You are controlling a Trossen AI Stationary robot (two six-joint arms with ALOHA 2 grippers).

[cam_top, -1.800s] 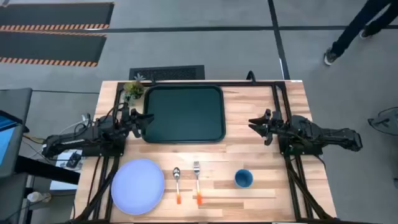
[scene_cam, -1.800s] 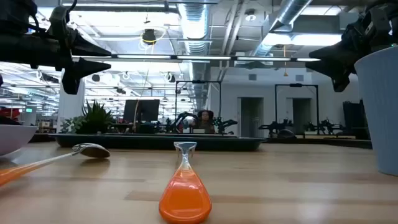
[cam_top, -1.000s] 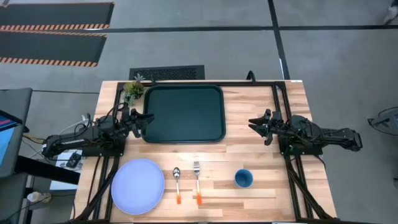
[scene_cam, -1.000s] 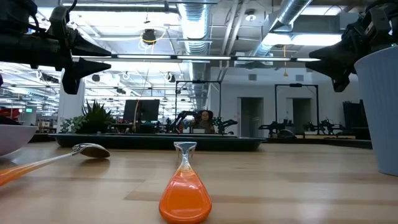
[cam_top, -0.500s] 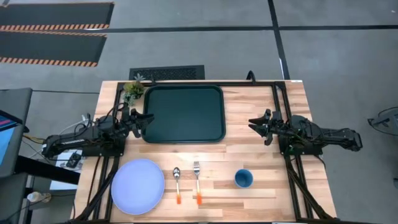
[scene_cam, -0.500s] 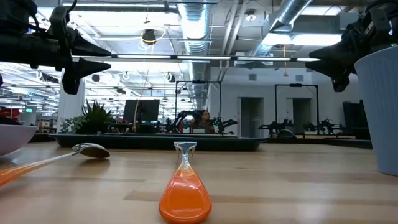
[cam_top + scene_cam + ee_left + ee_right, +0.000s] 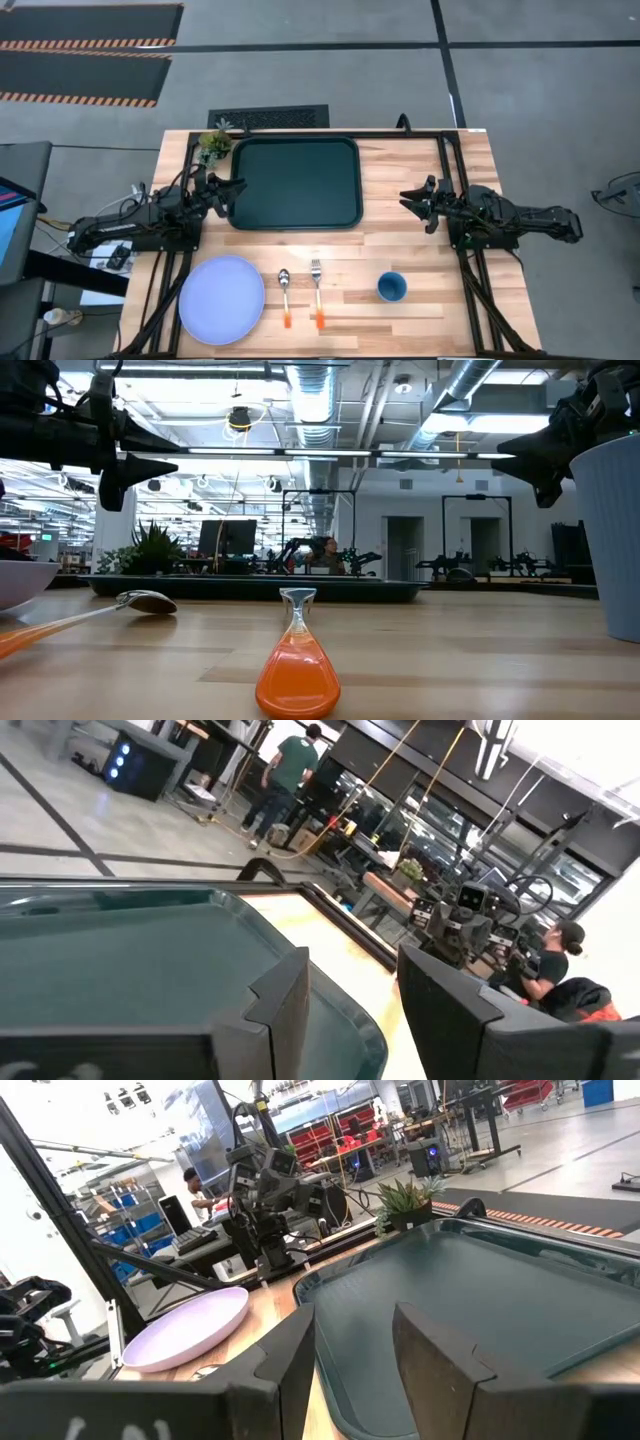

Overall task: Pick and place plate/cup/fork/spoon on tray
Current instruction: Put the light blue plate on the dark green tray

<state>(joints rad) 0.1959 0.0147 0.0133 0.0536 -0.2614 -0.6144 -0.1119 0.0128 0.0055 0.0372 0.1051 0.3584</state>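
The dark green tray (image 7: pixel 296 182) lies at the table's far middle. The pale lavender-blue plate (image 7: pixel 221 299) lies near the front left edge. The spoon (image 7: pixel 285 297) and the fork (image 7: pixel 317 292), both with orange handles, lie side by side to its right. The small blue cup (image 7: pixel 391 287) stands right of them. My left gripper (image 7: pixel 233 190) hovers open at the tray's left rim and touches nothing. My right gripper (image 7: pixel 408 201) hovers open to the right of the tray and touches nothing. In the right wrist view the tray (image 7: pixel 480 1305) and the plate (image 7: pixel 185 1330) show ahead.
A small potted plant (image 7: pixel 213 143) stands at the table's far left corner beside the tray. A dark frame runs along the table's sides. Bare wood lies between the tray and the row of items.
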